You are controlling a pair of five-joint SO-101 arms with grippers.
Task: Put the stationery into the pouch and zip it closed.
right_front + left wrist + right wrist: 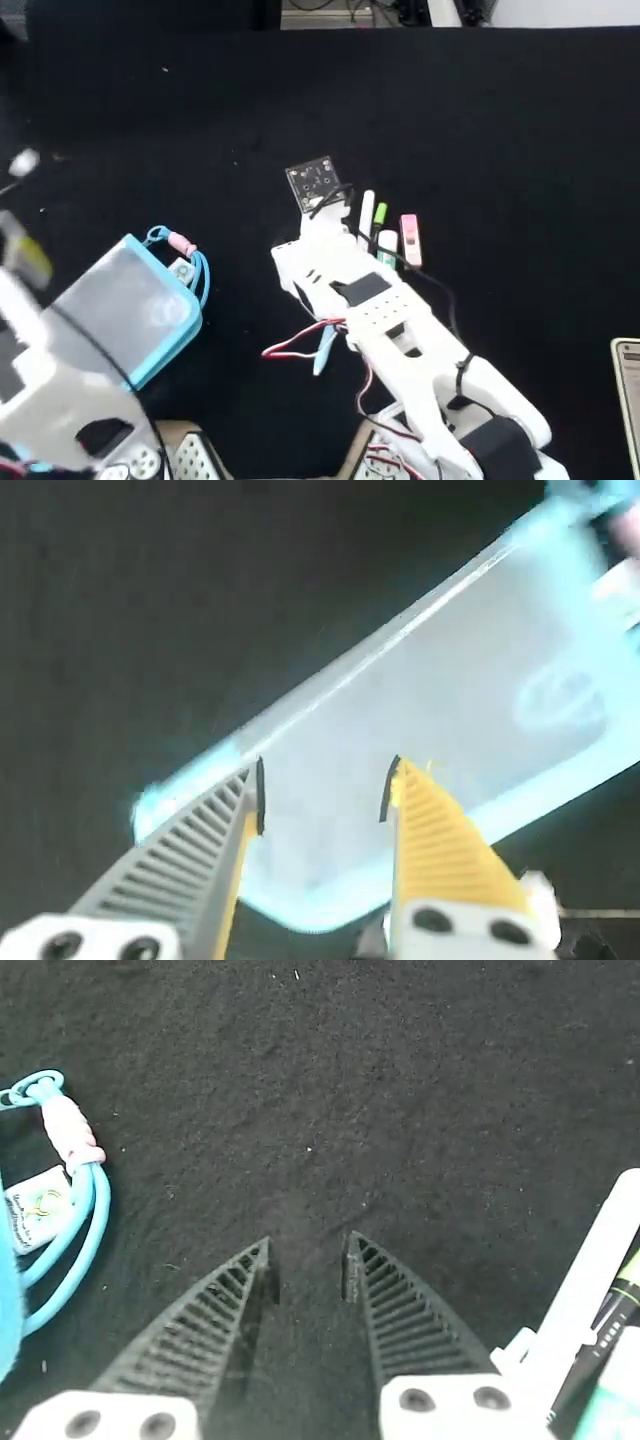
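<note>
While both arms hang over the desk (pixel 520 120), neither pair of jaws grips anything.
High view: pouch (pixel 125 305) under the left arm (pixel 55 400); white pen (pixel 366 210), green marker (pixel 379 215) and pink stick (pixel 410 240) just beside the right arm (pixel 400 320). Left wrist view: left jaws parted above the pouch (pixel 470 680), holding nothing. Right wrist view: right jaws parted, empty, between blue strap (pixel 93 1192) and white pen (pixel 590 1270).

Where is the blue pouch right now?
In the high view the pouch lies on the left side of the black table, with the left gripper open above it. The pens lie off to its right.
</note>
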